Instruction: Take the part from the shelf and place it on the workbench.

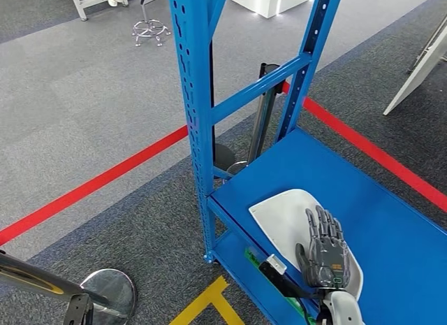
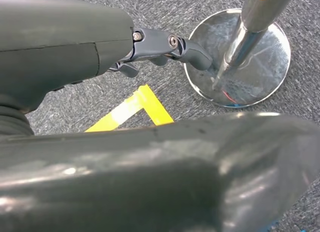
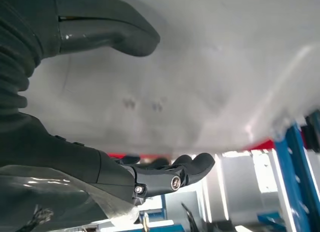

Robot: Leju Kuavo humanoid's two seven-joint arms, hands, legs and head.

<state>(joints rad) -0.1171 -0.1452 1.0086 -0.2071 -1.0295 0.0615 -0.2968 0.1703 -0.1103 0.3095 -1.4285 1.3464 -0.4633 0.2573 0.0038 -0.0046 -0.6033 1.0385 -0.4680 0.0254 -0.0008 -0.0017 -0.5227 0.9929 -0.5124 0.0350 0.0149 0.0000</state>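
From the head view, your right hand (image 1: pixel 327 254) was over the white part (image 1: pixel 288 220), fingers extended, the part resting on the blue shelf (image 1: pixel 379 220); the pick-up step was under way. In the right wrist view, thumb and fingers (image 3: pixel 188 169) were open above the part's face; next, you needed to close and lift. In the left wrist view, the left hand (image 2: pixel 166 47) hung with fingers loosely extended, holding nothing, near a chrome stand base (image 2: pixel 260 67).
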